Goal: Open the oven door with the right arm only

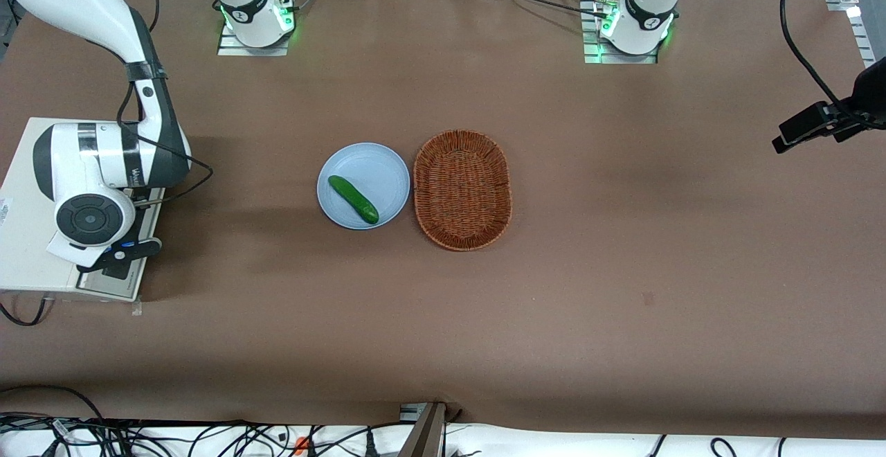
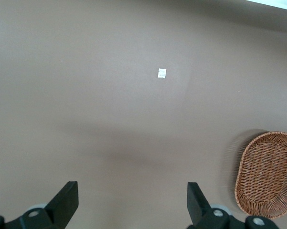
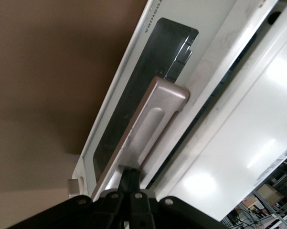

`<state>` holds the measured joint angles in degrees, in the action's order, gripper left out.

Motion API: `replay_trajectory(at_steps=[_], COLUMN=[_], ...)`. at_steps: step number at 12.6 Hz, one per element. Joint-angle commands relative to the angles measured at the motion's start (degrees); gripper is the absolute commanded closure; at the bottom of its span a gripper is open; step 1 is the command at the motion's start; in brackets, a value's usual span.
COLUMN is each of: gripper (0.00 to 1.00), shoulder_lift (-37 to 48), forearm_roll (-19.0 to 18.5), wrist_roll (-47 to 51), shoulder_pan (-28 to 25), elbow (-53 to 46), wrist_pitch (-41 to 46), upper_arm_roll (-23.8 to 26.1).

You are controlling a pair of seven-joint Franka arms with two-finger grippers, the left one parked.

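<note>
The cream toaster oven (image 1: 28,235) stands at the working arm's end of the table. The right arm (image 1: 104,166) hangs over it and hides most of its front in the front view. The right wrist view shows the oven door (image 3: 129,90), with its dark glass window, and the long silver bar handle (image 3: 153,114). A thin dark gap runs between the door's edge and the oven body. My gripper (image 3: 130,172) is shut, its two black fingers pressed together. Their tips are tucked against the handle near one end. In the front view the gripper (image 1: 114,260) is at the oven's front edge.
A light blue plate (image 1: 387,166) with a green cucumber (image 1: 353,199) sits mid-table. A brown wicker basket (image 1: 462,189) lies beside it and also shows in the left wrist view (image 2: 267,174). A small white scrap (image 2: 162,73) lies on the brown table cover.
</note>
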<state>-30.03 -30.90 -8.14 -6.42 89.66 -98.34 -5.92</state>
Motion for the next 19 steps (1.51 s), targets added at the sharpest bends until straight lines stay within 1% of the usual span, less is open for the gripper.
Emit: replay_trajectory(at_steps=[1, 3, 4, 11, 13, 19], gripper=[1.00, 1.00, 1.00, 1.00, 1.00, 1.00], shoulder_lift=[-3.80, -4.24, -4.77, -8.19, -9.07, -12.33], forearm_roll=[3.82, 4.52, 5.49, 6.37, 7.78, 9.10], wrist_roll=[2.43, 2.60, 3.04, 3.05, 2.96, 3.05], shoulder_pan=[0.10, 0.10, 0.01, 0.45, 0.71, 2.55], elbow=[0.78, 0.78, 0.78, 0.78, 0.78, 0.87], wrist_pitch=[-3.26, -4.40, -5.10, -10.81, -11.69, -15.91], upper_arm_roll=[0.21, 0.21, 0.21, 0.21, 0.21, 0.21])
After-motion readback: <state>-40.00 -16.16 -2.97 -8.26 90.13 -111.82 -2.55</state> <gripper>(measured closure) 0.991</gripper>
